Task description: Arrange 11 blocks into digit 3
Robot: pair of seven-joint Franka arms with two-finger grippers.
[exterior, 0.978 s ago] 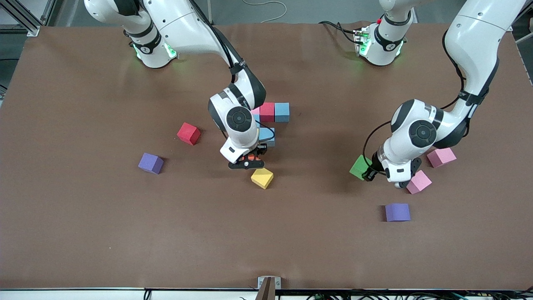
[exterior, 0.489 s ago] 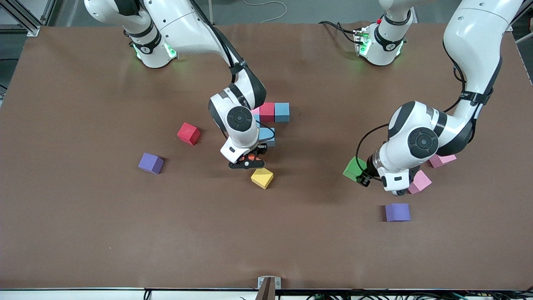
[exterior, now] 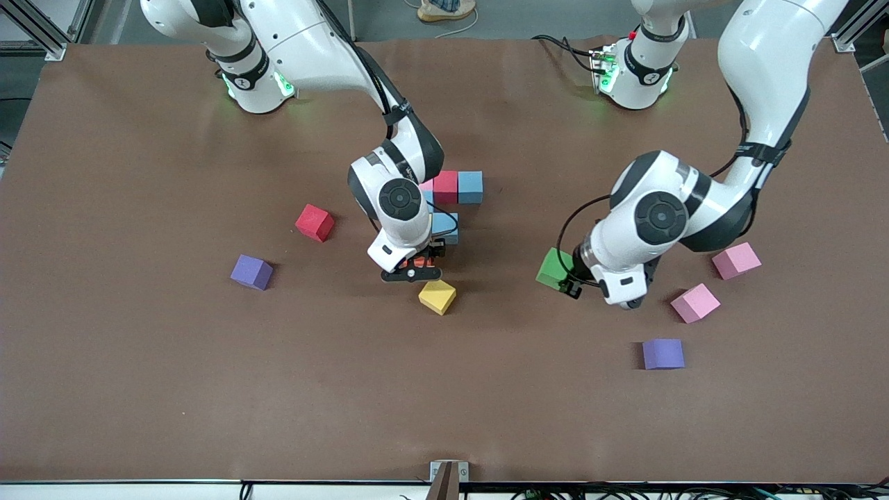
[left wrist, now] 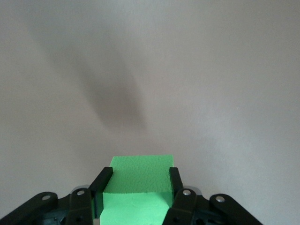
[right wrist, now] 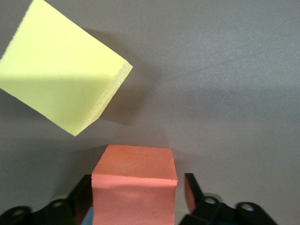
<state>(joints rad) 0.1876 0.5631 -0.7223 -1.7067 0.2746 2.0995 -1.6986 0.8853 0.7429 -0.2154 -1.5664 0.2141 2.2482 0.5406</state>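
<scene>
Carried inward, the green block [exterior: 555, 269] rides pinched in the left gripper [exterior: 571, 283]; right gripper [exterior: 414, 269] spreads off the orange block [right wrist: 133, 187], seemingly the seventh placed.

right arm hides most of the pink block [exterior: 426, 185] and orange block [exterior: 421, 264].

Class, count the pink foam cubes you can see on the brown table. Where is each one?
3. Two loose pink foam cubes lie toward the left arm's end. A third, in the cluster beside the red cube, is mostly hidden; more may be.
</scene>
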